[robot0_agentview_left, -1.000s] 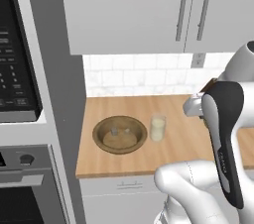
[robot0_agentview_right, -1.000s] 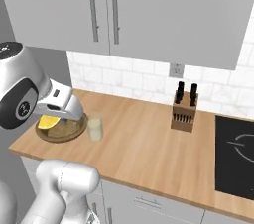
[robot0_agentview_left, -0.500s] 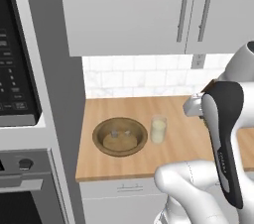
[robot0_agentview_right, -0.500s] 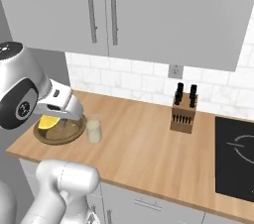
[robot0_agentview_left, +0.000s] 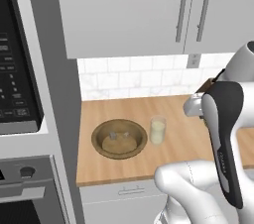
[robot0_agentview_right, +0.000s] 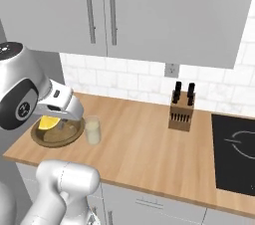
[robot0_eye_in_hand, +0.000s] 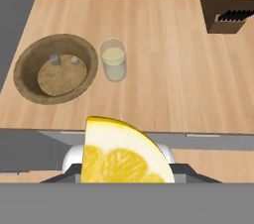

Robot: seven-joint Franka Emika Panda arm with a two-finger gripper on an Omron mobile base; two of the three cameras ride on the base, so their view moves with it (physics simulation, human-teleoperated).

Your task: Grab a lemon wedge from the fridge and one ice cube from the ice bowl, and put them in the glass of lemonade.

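Observation:
My gripper (robot0_agentview_right: pixel 56 118) is shut on the lemon wedge (robot0_eye_in_hand: pixel 124 156), a bright yellow piece that looms large at the bottom of the hand view and hides the fingertips. From the right base the lemon wedge (robot0_agentview_right: pixel 48 122) only overlaps the ice bowl (robot0_agentview_right: pixel 61 142) in the view, at its left side. The brown ice bowl (robot0_eye_in_hand: pixel 20 75) holds two small ice cubes (robot0_eye_in_hand: pixel 54 59). Just right of it stands the glass of lemonade (robot0_eye_in_hand: pixel 113 59), apart from the bowl (robot0_agentview_left: pixel 95 140). The same glass (robot0_agentview_left: pixel 158 130) (robot0_agentview_right: pixel 92 130) stands upright on the wooden counter (robot0_agentview_left: pixel 178 158). The fridge is out of view.
A dark knife block (robot0_agentview_right: pixel 180 112) stands at the back of the counter, right of the glass. A black cooktop (robot0_agentview_right: pixel 234 154) lies at the far right. A microwave (robot0_agentview_left: pixel 15 69) and oven (robot0_agentview_left: pixel 25 188) fill the tall unit on the left. Grey wall cabinets (robot0_agentview_left: pixel 149 10) hang above.
Both base views have shifted only slightly. The lemon wedge stays in the gripper in front of the counter.

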